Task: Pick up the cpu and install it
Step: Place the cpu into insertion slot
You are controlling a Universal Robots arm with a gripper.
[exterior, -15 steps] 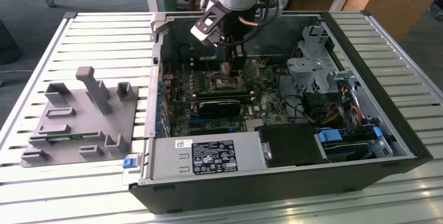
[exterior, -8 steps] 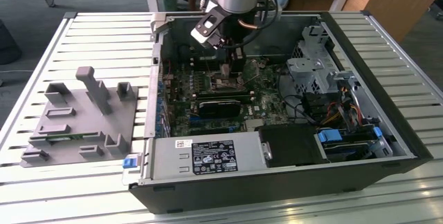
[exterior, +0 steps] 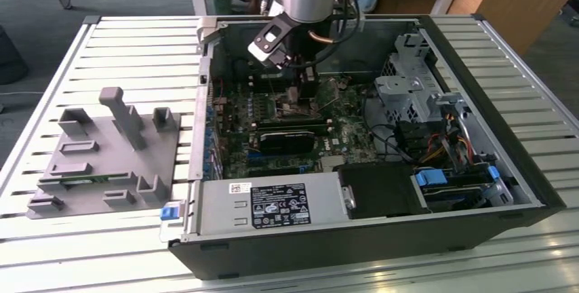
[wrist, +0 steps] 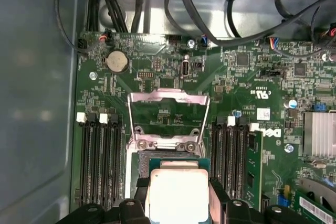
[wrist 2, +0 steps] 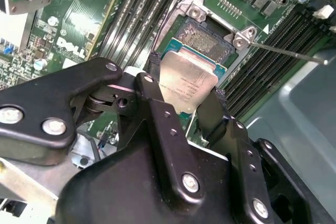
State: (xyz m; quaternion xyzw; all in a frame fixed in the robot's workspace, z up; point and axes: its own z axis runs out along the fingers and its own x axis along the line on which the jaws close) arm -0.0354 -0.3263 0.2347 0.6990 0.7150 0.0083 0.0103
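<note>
Where the tool [wrist 2: 185, 95] pinches it, the cpu [wrist 2: 188, 80] looks flat, square, silver-grey.

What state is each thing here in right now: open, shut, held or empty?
gripper, fingers shut on the cpu.
cpu, held just over the socket, not yet seated.
socket, open, contacts bare.
retention frame, swung up.
computer case, lying flat, open on top.

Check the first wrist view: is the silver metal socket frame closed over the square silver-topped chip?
No, the silver metal socket frame lies swung open, and the square silver-topped chip is gripped in the hand.
</note>
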